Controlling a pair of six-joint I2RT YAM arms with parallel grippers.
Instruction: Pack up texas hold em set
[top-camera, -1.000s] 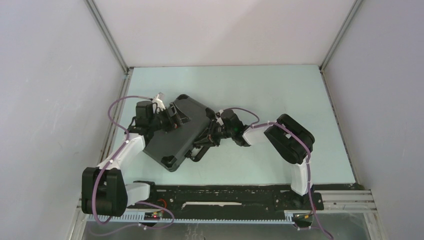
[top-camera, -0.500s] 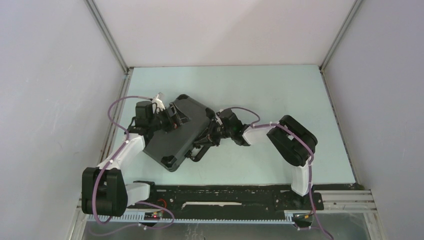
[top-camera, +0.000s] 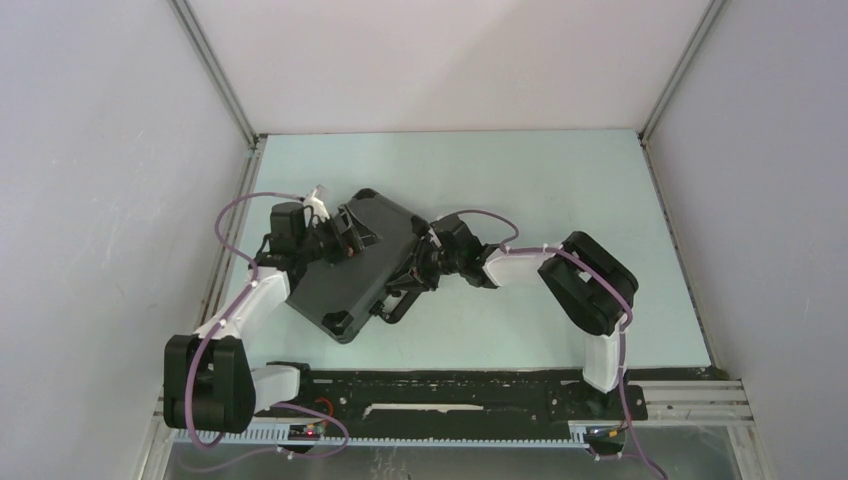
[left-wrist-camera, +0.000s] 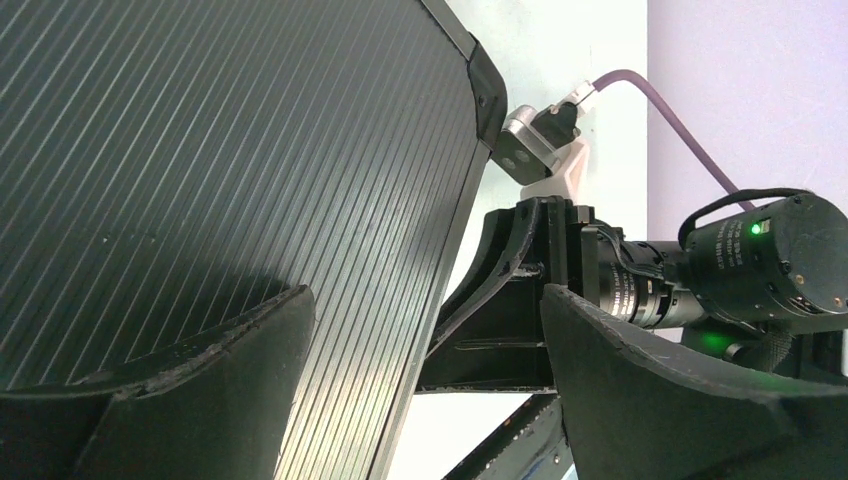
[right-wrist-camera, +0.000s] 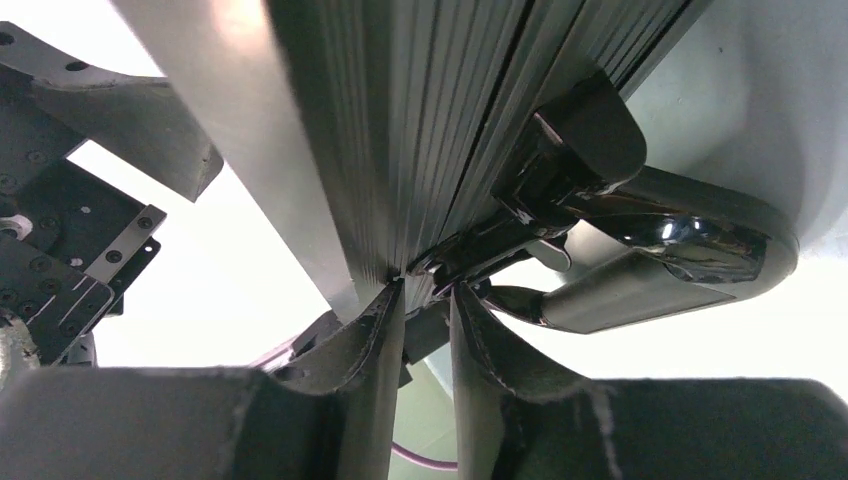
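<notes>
Your closed briefcase (top-camera: 350, 280) lies flat at the table's (top-camera: 560, 190) 9 o'clock. The left gripper (left-wrist-camera: 430, 310) gapes wide, held over its lid. At its 3 o'clock, the right gripper (right-wrist-camera: 425, 295) is pinched narrow on the clasp (right-wrist-camera: 575, 150) beside the handle (right-wrist-camera: 690, 255).

The left arm (top-camera: 240, 310) goes up from its base and leans in toward the middle. At its end, the left tool (top-camera: 335, 240) points to the right. Its two fingers (left-wrist-camera: 200, 390) stand far apart, wide open.

The right arm (top-camera: 590, 290) goes up from its base, folds at a big black elbow, and reaches out to the left. The right tool (top-camera: 412, 275) is close to the left tool, on its right side, and the two tools point toward each other. The right tool's fingers (right-wrist-camera: 375, 380) are almost together, with only a thin gap between them. I cannot tell if they pinch anything.
</notes>
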